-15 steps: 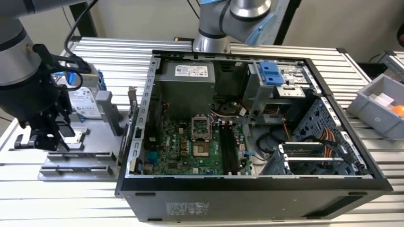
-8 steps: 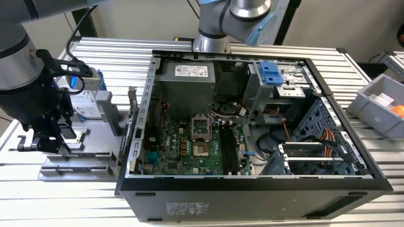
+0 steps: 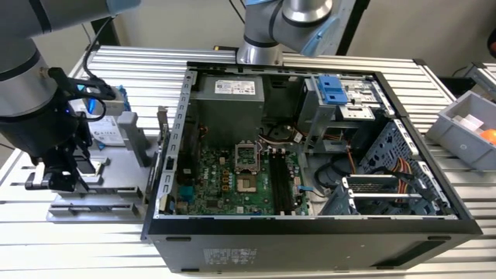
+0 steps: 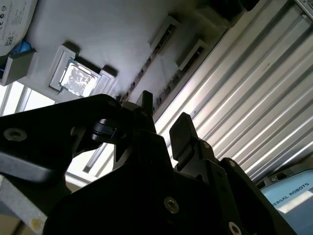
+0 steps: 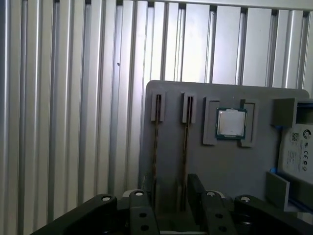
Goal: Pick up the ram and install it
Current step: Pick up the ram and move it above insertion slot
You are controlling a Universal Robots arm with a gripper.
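Two ram sticks stand on edge in slots of a grey fixture plate (image 5: 230, 171): one ram (image 5: 185, 147) and a second ram (image 5: 156, 147) beside it. My gripper (image 5: 168, 198) is open just above them. The first ram runs into the gap between the fingers, close to one finger (image 5: 198, 196). In the second wrist view the same ram (image 4: 178, 78) leads toward the open gripper (image 4: 165, 120). In the exterior view the gripper (image 3: 58, 180) hangs over the fixture plate (image 3: 101, 195) at that view's left, beside the open computer case (image 3: 310, 232). The motherboard's memory slots (image 3: 280, 180) lie inside the case.
A silver processor chip (image 5: 231, 122) and a hard drive (image 5: 298, 152) also rest on the fixture plate. A second robot arm (image 3: 283, 23) stands behind the case. A grey bin (image 3: 465, 131) holding an orange thing sits at the exterior view's right. The table is ribbed aluminium.
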